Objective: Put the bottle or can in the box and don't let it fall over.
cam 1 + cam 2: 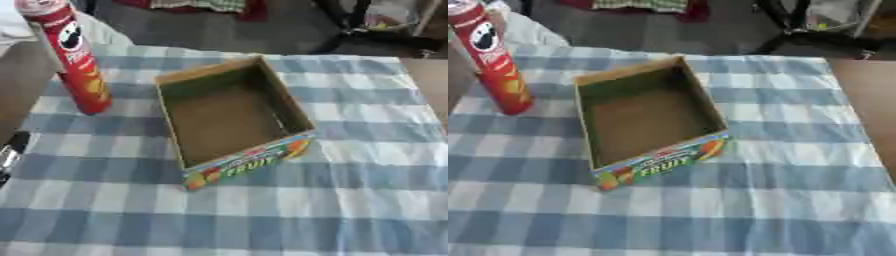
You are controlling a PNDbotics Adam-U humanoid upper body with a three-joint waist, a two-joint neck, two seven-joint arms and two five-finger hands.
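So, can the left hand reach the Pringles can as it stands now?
Probably yes. The Pringles can stands upright at the far left, on that arm's side; the cardboard box sits to its right, not in the way.

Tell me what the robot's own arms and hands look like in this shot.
Very little of them shows. A sliver of what is probably the left hand pokes in at the left edge of the left eye view. It is black with a silver-grey patch, and its shape is unclear. No cables or markings can be made out. The right hand and arm are out of view.
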